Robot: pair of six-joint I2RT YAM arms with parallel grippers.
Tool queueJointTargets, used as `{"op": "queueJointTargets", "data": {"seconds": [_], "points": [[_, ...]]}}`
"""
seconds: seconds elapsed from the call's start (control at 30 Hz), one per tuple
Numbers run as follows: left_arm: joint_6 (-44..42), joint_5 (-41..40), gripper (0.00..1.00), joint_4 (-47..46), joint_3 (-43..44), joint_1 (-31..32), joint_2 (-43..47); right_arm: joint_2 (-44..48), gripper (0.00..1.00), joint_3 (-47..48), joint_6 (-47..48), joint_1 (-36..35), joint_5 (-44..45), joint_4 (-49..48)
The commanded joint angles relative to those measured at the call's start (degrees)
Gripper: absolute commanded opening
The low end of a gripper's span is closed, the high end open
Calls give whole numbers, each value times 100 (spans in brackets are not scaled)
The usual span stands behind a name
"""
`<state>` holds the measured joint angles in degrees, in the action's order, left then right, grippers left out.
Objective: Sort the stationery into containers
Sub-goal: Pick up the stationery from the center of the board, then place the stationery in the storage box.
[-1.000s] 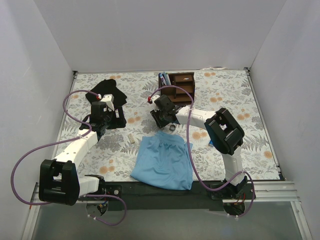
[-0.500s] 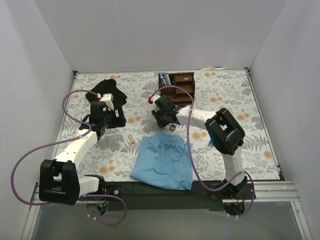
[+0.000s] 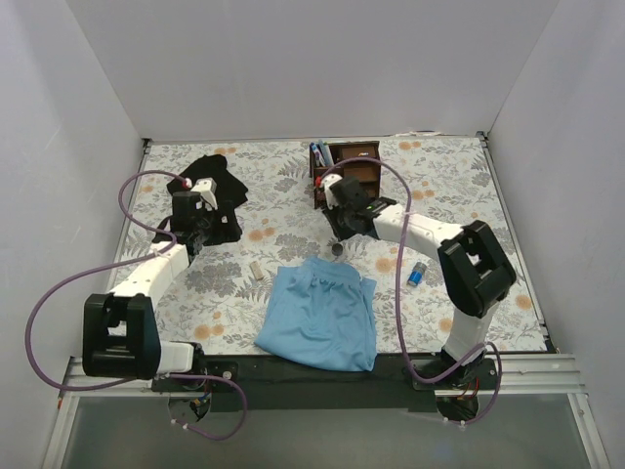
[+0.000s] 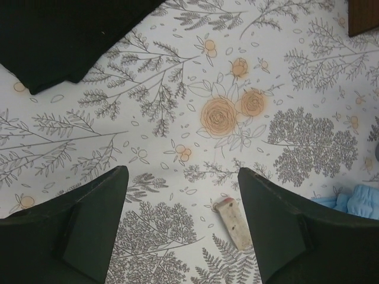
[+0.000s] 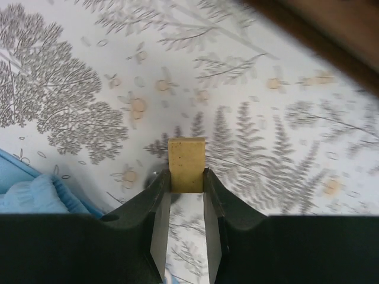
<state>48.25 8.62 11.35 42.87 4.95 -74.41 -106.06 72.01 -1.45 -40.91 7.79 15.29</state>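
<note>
- The step in hand is the carry. The right end effector [image 5: 185, 177] pinches a tan eraser block [image 5: 186, 160] between its fingers, clear of the floral desk [image 3: 449, 176]. It is just in front of the dark brown wooden organizer [image 3: 354, 166], which stands at the middle of the desk's far edge.
- The next move probably calls for bringing the block over an open compartment and lowering it in before the fingers part. The slots look small, so alignment matters.
- The block is rectangular and matte ochre-tan with a flat, square end. It is gripped on two opposite sides, and its far part projects past the fingertips.
- The left end effector [image 4: 182, 171] is spread wide and holds nothing. It hovers near a second tan eraser [image 4: 233, 222], which lies flat on the desk left of the light blue cloth [image 3: 322, 313].
- Left to sort, by the look of it, are a small dark ring [image 3: 337, 250] at the cloth's far edge and a blue-capped white cylinder [image 3: 417, 274] nearer the desk's right edge.
</note>
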Motion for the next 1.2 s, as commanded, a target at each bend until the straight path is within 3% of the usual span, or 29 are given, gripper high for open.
{"op": "queueJointTargets", "data": {"seconds": [0.0,0.37,1.17], "points": [[-88,289,75,-160,563,-266,-310,771,1,-46,312,687,-14,27],[53,315,74,-336,1162,-284,-785,604,1,103,594,1506,-15,-298],[44,368,73,-248,1144,-284,-838,-635,1,1307,181,1603,574,-457]]}}
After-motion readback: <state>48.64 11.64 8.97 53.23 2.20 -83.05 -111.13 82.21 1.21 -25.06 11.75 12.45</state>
